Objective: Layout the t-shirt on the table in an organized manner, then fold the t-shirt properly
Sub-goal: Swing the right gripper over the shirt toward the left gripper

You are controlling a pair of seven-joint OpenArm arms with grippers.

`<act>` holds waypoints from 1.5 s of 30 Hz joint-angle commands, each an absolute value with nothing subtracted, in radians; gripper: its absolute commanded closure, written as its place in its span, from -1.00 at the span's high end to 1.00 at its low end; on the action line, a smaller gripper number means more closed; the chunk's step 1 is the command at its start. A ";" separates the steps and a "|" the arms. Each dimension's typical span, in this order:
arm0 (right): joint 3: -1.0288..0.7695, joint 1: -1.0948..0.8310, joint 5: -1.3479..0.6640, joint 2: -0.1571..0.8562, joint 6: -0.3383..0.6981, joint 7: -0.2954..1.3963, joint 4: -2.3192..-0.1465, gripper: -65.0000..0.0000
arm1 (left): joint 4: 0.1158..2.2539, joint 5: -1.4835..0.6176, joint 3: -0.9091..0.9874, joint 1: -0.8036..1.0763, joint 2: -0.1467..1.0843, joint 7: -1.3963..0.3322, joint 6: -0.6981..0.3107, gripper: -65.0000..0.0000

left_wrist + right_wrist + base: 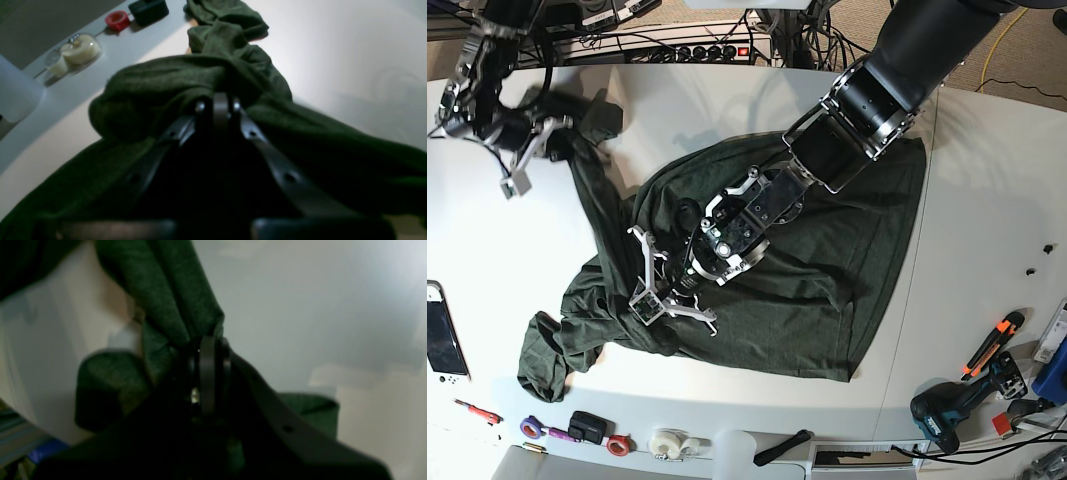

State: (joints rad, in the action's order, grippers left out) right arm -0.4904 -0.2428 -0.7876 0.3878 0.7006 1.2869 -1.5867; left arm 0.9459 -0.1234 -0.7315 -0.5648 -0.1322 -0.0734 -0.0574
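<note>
Fingers of left gripper (220, 106) and right gripper (208, 350) both clamped on folds of green t-shirt (827, 290), crumpled across white table (987, 200).

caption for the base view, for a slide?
Both grippers, left and right, pinch the crumpled green t-shirt on the white table.

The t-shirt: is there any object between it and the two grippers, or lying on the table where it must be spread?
Nothing visible. Both grippers already pinch the t-shirt: the left gripper and the right gripper are shut on fabric. The tools lie near the edges of the table, away from the cloth.
</note>
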 commanded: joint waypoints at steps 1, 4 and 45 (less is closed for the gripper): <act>-0.493 -0.266 -0.762 0.402 0.698 1.338 -1.607 -1.00 | 0.963 -0.126 -0.728 -0.598 -0.157 -0.044 -0.053 -1.00; -0.493 -0.307 -0.826 0.402 0.698 1.343 -1.643 -1.00 | 0.963 -0.126 -0.728 -0.598 -0.157 -0.044 -0.053 -1.00; -0.511 0.661 -0.900 0.194 0.665 1.148 -0.937 -0.09 | 0.963 -0.126 -0.728 -0.598 -0.157 -0.044 -0.054 -1.00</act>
State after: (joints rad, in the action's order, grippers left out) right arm -0.5133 0.6304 -0.8753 0.1852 0.6567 1.1603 -0.9165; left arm 0.9459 -0.1238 -0.7319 -0.5652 -0.1322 -0.0746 -0.0574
